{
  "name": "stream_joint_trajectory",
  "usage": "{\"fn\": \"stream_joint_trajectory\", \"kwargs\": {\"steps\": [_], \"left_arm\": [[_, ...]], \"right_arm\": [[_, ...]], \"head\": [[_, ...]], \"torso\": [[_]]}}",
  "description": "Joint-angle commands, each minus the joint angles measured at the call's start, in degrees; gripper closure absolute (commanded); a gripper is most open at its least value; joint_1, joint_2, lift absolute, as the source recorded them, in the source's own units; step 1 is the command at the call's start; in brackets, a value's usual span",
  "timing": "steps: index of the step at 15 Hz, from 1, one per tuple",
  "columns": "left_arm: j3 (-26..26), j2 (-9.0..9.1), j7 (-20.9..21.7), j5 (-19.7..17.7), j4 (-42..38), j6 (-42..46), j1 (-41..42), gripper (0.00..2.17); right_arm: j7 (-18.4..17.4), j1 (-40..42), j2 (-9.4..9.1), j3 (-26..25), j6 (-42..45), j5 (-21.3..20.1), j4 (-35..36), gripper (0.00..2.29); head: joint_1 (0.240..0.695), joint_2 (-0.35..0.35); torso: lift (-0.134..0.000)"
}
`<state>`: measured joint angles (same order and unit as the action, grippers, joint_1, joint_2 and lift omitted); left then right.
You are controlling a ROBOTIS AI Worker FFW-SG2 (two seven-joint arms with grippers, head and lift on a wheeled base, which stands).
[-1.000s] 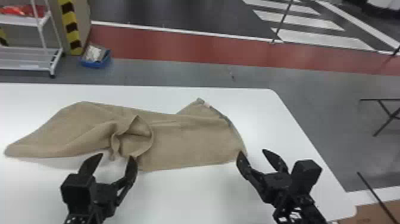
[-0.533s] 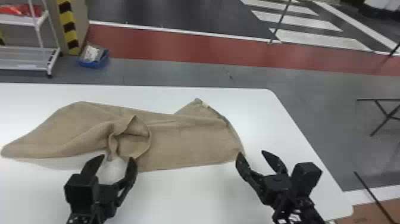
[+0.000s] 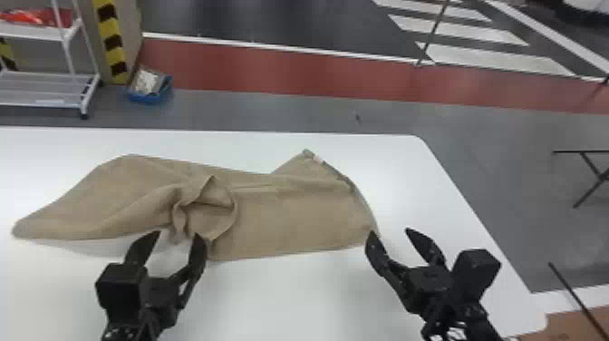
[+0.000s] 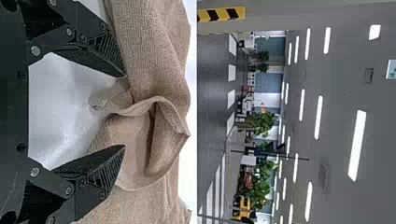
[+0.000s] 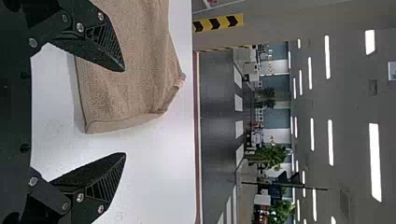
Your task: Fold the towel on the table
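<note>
In the head view my left gripper (image 3: 178, 236) is open at the near edge of the brown towel (image 3: 294, 213), by its bunched fold. My right gripper (image 3: 390, 232) stands open at the towel's near right corner, nothing between its fingers. The towel lies crumpled, stretched wide across the table, with a raised curled fold left of its middle. In the left wrist view the towel's curled fold (image 4: 163, 140) lies beyond my open left gripper (image 4: 124, 111). The right wrist view has my open right gripper (image 5: 125, 112) near the towel's hemmed corner (image 5: 93, 126).
The white table (image 3: 294, 299) reaches past the towel on its near and right sides, with its right edge beyond my right gripper. On the floor behind stand a white shelf rack (image 3: 50, 90) and a blue bin (image 3: 149, 93).
In the head view the towel and table are almost where they were, and my left gripper is still at the near edge of the towel. Both grippers have stayed open.
</note>
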<state>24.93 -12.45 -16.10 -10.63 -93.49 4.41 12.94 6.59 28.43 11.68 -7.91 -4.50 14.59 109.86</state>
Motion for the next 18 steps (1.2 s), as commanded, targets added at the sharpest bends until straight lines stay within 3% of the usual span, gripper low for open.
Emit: {"fn": "stream_joint_trajectory", "kwargs": {"steps": [1,5,7,13,14,15,16,18], "left_arm": [[0.12,0.24,0.28,0.0,0.24,0.02,-0.1,0.41],[0.38,0.24,0.81,0.17,0.5,-0.15,-0.1,0.45],[0.21,0.24,0.89,0.17,0.77,-0.15,-0.19,0.69],[0.12,-0.03,1.24,0.17,0.68,-1.38,-0.19,0.77],[0.12,-0.03,1.07,0.08,0.5,-1.38,-0.19,1.22],[0.12,-0.03,0.81,0.08,0.33,-1.38,-0.1,1.5],[0.03,-0.2,0.89,0.08,0.06,-1.38,-0.02,1.65],[-0.14,-0.29,0.98,0.08,-1.08,-1.38,0.69,1.65]], "right_arm": [[0.0,0.22,0.01,0.0,0.5,0.09,0.0,0.28],[0.0,0.22,-0.25,0.09,0.68,0.44,-0.09,0.28],[0.0,0.31,-0.25,0.09,1.2,0.53,0.0,0.28],[0.0,0.57,-0.34,0.0,2.08,1.14,0.0,0.28],[0.0,0.57,-0.43,0.0,2.08,1.14,0.0,0.28],[0.0,0.57,-0.51,0.0,2.43,1.14,0.0,0.28],[0.0,0.57,-0.51,0.0,2.61,1.14,0.0,0.28],[0.0,0.48,-0.6,0.09,2.61,1.05,-0.09,0.28]], "head": [[0.695,-0.248],[0.695,-0.256],[0.695,-0.256],[0.695,-0.255],[0.695,-0.255],[0.695,-0.254],[0.695,-0.254],[0.695,-0.252]], "torso": [[-0.128],[-0.128],[-0.128],[-0.128],[-0.128],[-0.128],[-0.128],[-0.128]]}}
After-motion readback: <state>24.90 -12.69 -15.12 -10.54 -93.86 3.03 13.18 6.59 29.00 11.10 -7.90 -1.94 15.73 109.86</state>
